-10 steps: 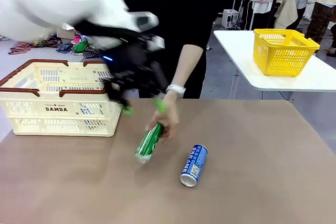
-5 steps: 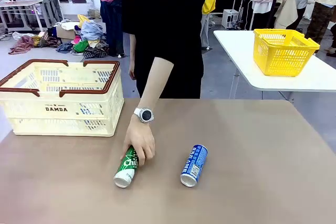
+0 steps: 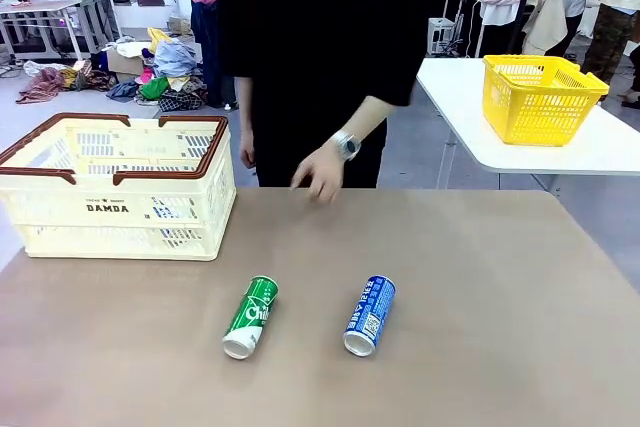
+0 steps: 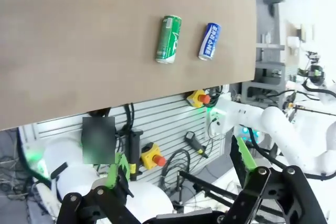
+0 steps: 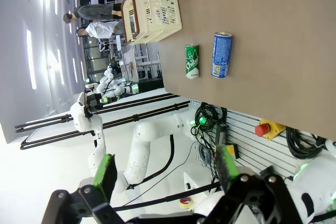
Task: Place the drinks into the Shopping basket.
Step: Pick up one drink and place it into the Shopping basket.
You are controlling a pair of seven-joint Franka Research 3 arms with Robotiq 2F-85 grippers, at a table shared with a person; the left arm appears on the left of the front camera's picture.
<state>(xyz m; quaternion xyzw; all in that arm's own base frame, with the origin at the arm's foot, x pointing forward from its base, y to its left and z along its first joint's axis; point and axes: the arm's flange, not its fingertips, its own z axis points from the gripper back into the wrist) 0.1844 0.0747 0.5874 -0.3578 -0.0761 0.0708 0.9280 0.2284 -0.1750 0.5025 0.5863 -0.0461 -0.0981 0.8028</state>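
**While both cans lie flat mid-table, neither gripper is close to them**

Since each wrist camera looks down past spread fingers, I read the left gripper (image 4: 181,161) and the right gripper (image 5: 165,169) as wide open and empty. Both hang back on the robot's side, well apart from the drinks.

The green can (image 3: 250,317) and the blue can (image 3: 370,314) lie on their sides on the brown table (image 3: 500,297), near each other but not touching. Their long axes run roughly from my edge toward the far one, far ends leaning slightly right, silver ends facing me. The Shopping basket (image 3: 120,209) stands at the far left.

The green can sits left of centre, on the basket's side, so I judge the left arm the better placed for it; the blue can is just right of centre. With cans lying this way, I'd want the jaws closing across the table's width. The person's hand (image 3: 320,172) hovers over the far edge, clear of both cans.
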